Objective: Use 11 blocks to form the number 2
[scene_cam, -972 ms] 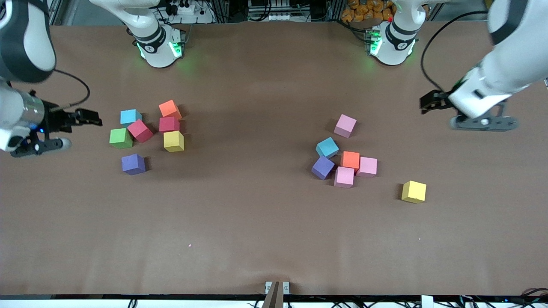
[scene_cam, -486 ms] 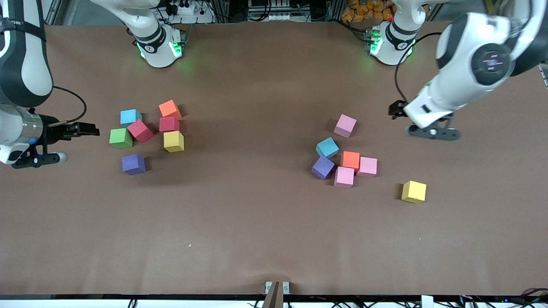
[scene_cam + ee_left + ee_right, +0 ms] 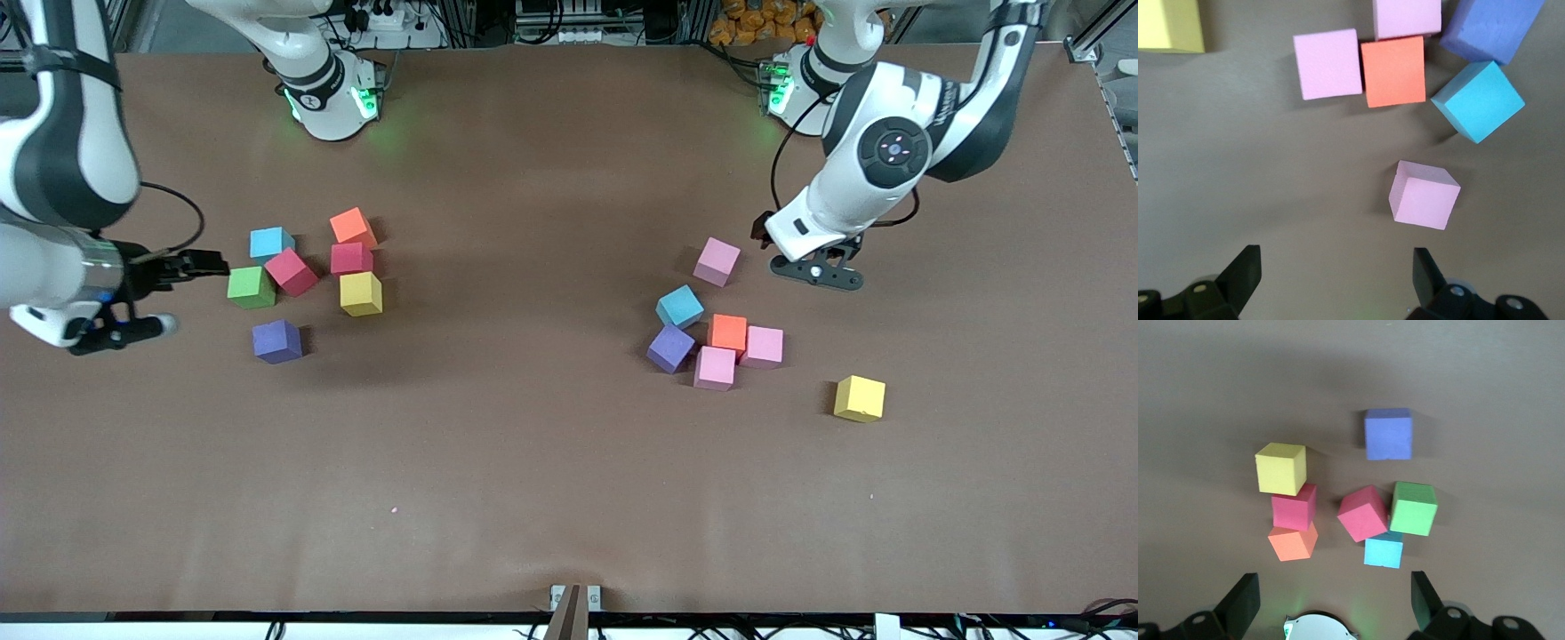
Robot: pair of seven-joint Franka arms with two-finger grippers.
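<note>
Since nothing's been laid out for the number 2 yet, what matters for you is which gripper sits closest to which block. Your left gripper [image 3: 811, 267] hangs over the table [image 3: 533, 462] toward the left arm's end, fingers spread wide with nothing between them, and the lone pink block [image 3: 717, 260] sits just beside it, toward the table's middle. In the left wrist view that same pink block [image 3: 1423, 195] lies just ahead of the open fingertips, a bit off centre and turned slightly, so you'd probably want a small twist before dropping down on it.

Nearer the front edge from that pink one is a tight bunch: light blue block [image 3: 679, 306], purple block [image 3: 670, 348], orange block [image 3: 728, 332] and two more pink ones touching. A yellow block [image 3: 860, 397] sits apart from them.

Your right gripper [image 3: 120, 320], also spread open and empty, hangs near the right arm's end, just beside the green block [image 3: 251, 287] at the edge of the other cluster. I'd guess green is its natural first pick.
</note>
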